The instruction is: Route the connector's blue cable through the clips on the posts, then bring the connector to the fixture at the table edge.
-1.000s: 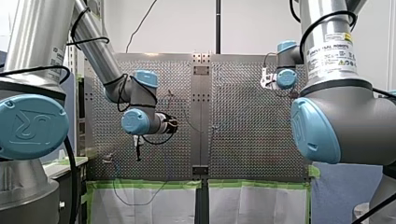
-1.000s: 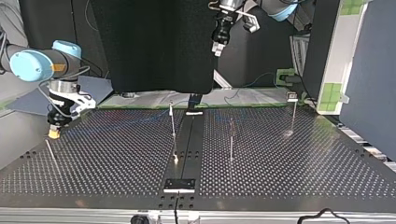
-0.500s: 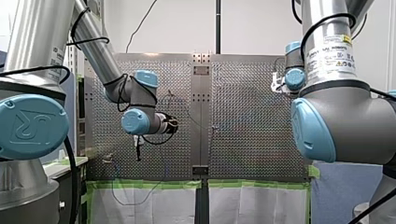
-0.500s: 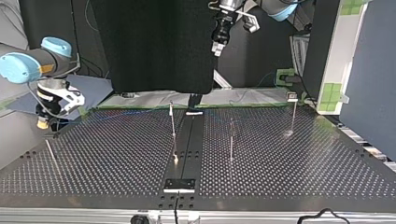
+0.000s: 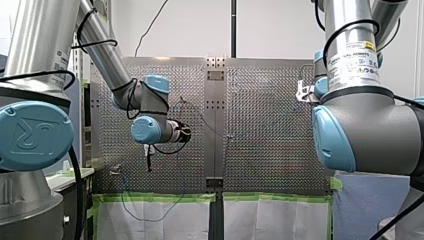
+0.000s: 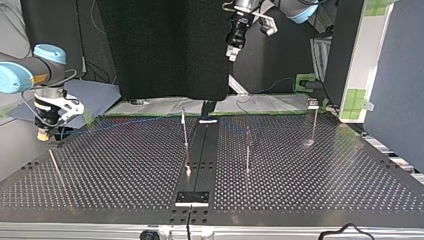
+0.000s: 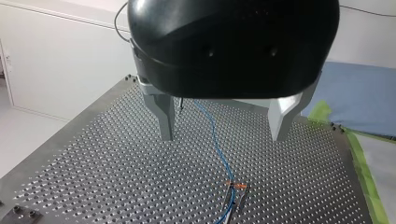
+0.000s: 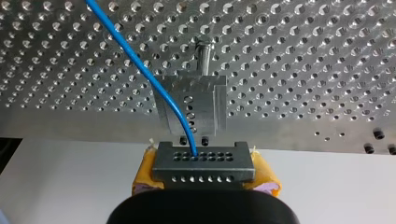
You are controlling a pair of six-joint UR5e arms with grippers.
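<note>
Front view first: my left arm reaches in over the 9 o'clock half of the perforated bench, and my right arm fills 3 o'clock. The fingers can't be read from here.

Top view: my right end effector, yellow at the tip, hovers at 9 o'clock by the bench edge. My left end effector hangs high at 12 o'clock, well apart from the thin upright posts mid-bench.

Left wrist view: its metal fingers are spread wide, holding nothing. Beneath them the blue cable, thin and glossy, runs to a clip with an orange fleck.

Right wrist view, and here's the action! My right end effector is clamped on the connector, a dark flat block with 2 rows of small holes, squeezed between soft yellow pads. The fixture, a grey metal cradle with raised side walls, stands at the connector's 12 o'clock. This looks like the final carry. To seat it well, square the block to those walls and ease in slowly. Watch the cable too: it crosses the cradle's 11 o'clock side and could snag.
</note>
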